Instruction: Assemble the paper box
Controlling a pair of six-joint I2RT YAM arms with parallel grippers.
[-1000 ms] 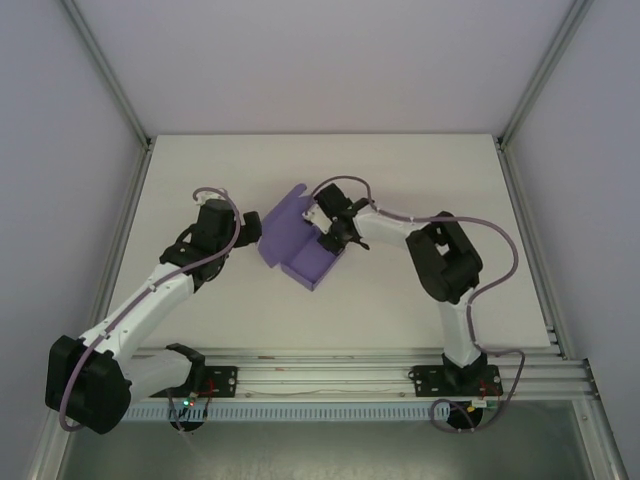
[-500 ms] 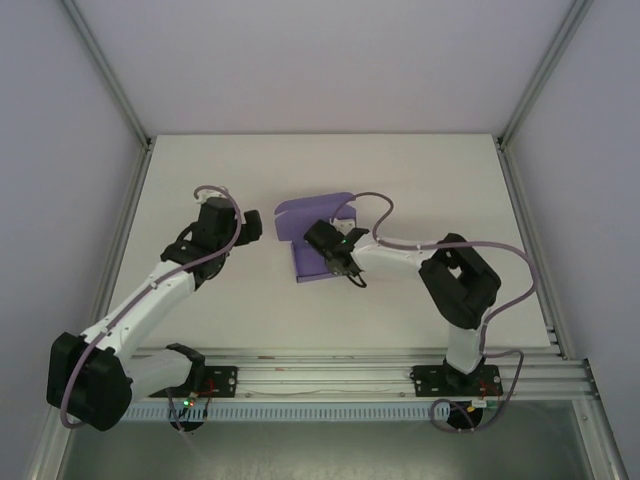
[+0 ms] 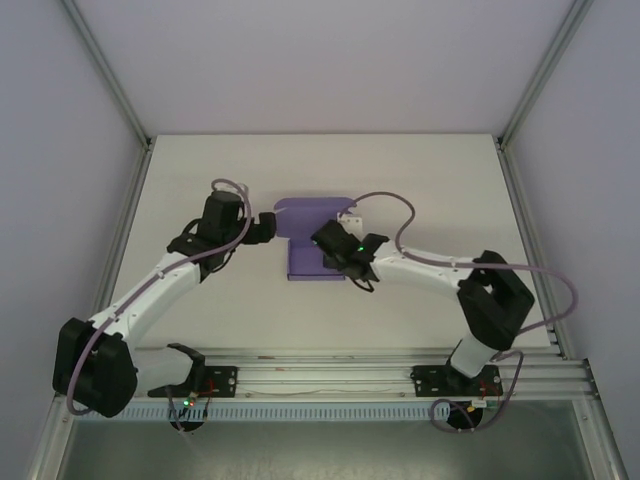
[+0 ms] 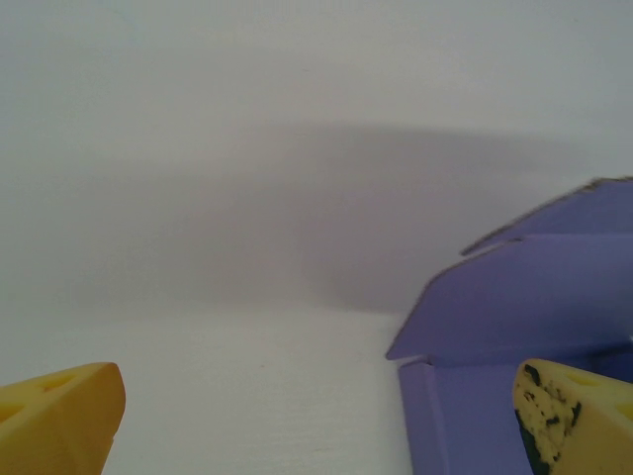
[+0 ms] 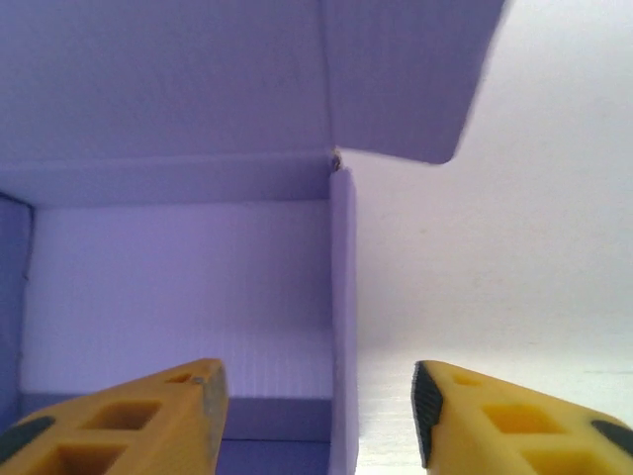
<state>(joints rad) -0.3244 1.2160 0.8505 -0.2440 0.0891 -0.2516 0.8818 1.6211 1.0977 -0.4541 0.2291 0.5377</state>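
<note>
The left frame post (image 3: 105, 70) came down to the far left corner of the white table (image 3: 160, 190), and a strip of bare top ran along that side. The left arm (image 3: 160, 290) slanted across it from the near rail (image 3: 320, 375) towards 1 o'clock. The left gripper (image 3: 266, 228) hung with its yellow fingers (image 4: 59, 421) spread wide and only tabletop and the box's left edge showing between them. It sat just beside the box at the box's 9 o'clock. In the wrist view one finger overlapped the purple card, but I could not tell whether it touched.

The paper box (image 3: 312, 240) lay about mid-table. White top lay open from it to the far edge at 12 o'clock, and a narrower band lay towards the rail at 6 o'clock.

The right gripper (image 3: 338, 260) stood over the box's near right corner, at about 5 o'clock. Its fingers (image 5: 148, 426) were parted astride the box's right wall, with a gap on either side, so it was gripping nothing. The right arm (image 3: 430, 270) stretched away low towards 4 o'clock, with its elbow close to the right edge. The broadest free ground lay beyond it at 2 o'clock, below the right frame post (image 3: 540, 70).

The box itself was purple, finely ribbed card, folded into a shallow tray. Low walls stood up on the left, back and right. From the back wall the lid panel rose on the 12 o'clock side, unclosed. A round-cornered side flap jutted from the lid's right end, out over the table.
</note>
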